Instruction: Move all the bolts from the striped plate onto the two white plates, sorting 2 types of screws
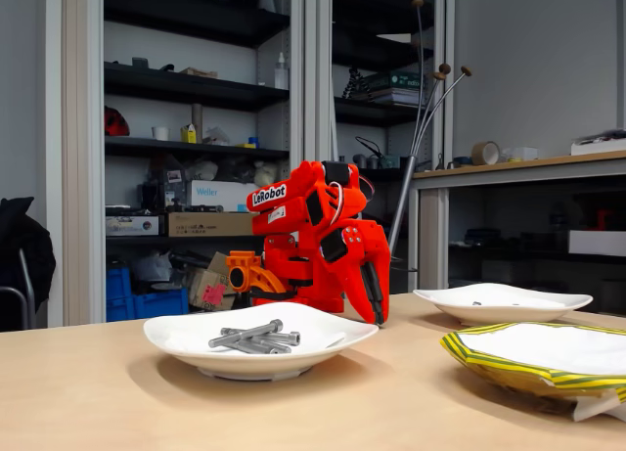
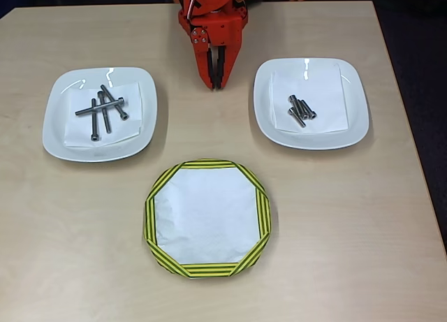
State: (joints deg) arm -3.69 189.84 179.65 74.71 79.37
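Observation:
The striped plate (image 2: 207, 218) lies at the front middle of the table, its white inside bare; it also shows in the fixed view as the striped plate (image 1: 548, 365). The left white plate (image 2: 99, 112) holds several long bolts (image 2: 103, 109); the fixed view shows these long bolts (image 1: 254, 338) on a white plate (image 1: 260, 339). The right white plate (image 2: 311, 103) holds short bolts (image 2: 300, 110). My orange gripper (image 2: 216, 84) points down at the table between the two white plates, shut with nothing in it. In the fixed view the gripper (image 1: 376, 314) rests near the table top.
Each white plate has a white paper sheet (image 2: 103, 113) under its bolts. The arm's base (image 2: 209, 1) stands at the table's far edge. Behind the table are shelves (image 1: 196, 128) and a counter (image 1: 528, 167).

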